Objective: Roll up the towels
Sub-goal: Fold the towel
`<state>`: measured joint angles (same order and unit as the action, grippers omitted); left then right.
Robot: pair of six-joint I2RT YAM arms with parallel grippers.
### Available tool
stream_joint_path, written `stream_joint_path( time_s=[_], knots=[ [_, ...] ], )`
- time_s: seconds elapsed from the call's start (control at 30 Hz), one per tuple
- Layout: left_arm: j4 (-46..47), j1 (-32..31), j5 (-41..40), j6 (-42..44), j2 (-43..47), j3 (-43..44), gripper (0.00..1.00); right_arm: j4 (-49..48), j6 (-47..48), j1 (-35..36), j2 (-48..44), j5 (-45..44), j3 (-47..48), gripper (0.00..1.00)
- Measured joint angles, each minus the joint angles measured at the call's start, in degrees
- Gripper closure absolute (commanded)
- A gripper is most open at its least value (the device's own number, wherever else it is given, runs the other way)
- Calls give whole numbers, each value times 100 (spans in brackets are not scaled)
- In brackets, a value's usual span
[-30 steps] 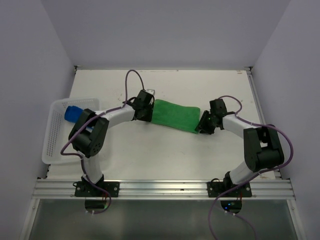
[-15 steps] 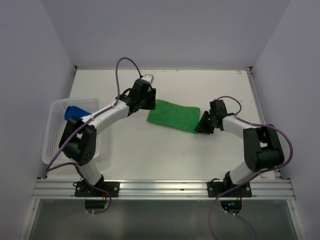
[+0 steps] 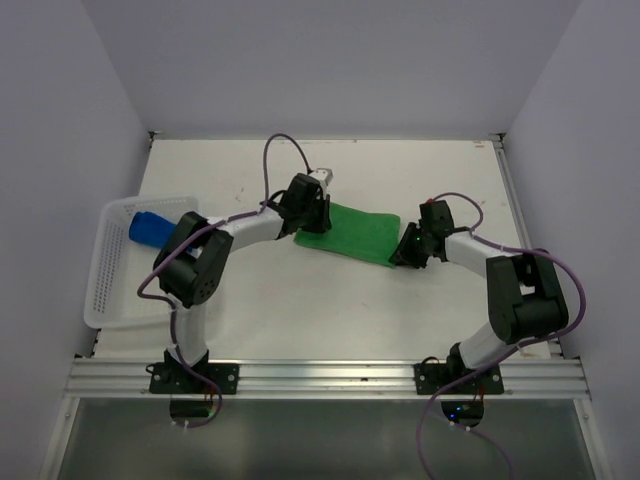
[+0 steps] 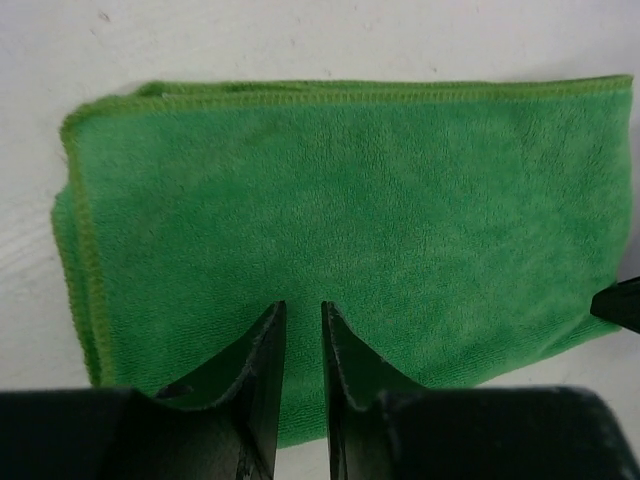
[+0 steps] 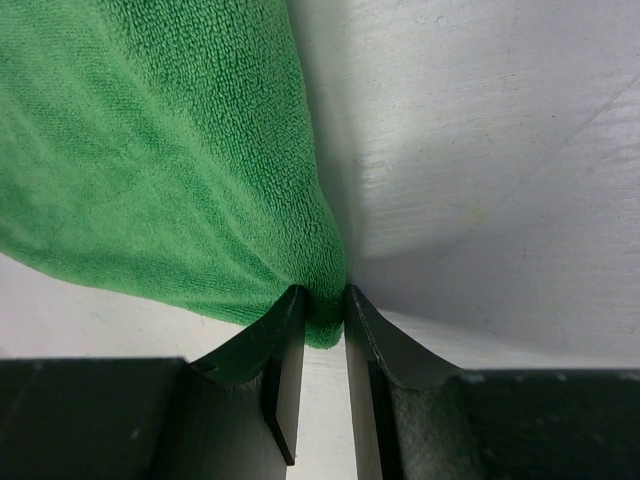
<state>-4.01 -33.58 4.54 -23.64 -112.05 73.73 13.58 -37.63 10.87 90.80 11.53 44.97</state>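
Note:
The green towel lies flat on the table as a folded strip; in the left wrist view it fills most of the frame. My left gripper sits over its left end, jaws nearly together with only a thin gap and no cloth bunched between them. My right gripper is shut on the towel's right end, with a fold of the green towel pinched between the fingertips. The blue towel lies rolled in the far corner of the basket.
The white mesh basket stands at the left table edge. Purple cables loop above both arms. Walls enclose the table at left, back and right. A metal rail runs along the near edge.
My left gripper left the towel's left end, swung toward the back, then came right over the towel. The towel's left end is still in about the same place. The right gripper has held still.

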Motion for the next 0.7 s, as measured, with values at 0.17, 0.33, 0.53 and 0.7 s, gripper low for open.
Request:
stream_joint_path(
  time_s=[0.17,0.33,0.53,0.7],
  knots=[
    [109,-122,-35,-144,-59,-317,79,-133,-11,0,0,66,-61,74],
    [269,-120,-190,-393,-59,-538,82,-262,-7,7,0,155,-127,74],
    [929,-120,-461,-848,439,-1482,81,-293,103,162,-13,157,-140,74],
    [1189,-179,-693,-1290,1530,-2876,81,-284,254,695,-22,151,-138,73]
  ],
)
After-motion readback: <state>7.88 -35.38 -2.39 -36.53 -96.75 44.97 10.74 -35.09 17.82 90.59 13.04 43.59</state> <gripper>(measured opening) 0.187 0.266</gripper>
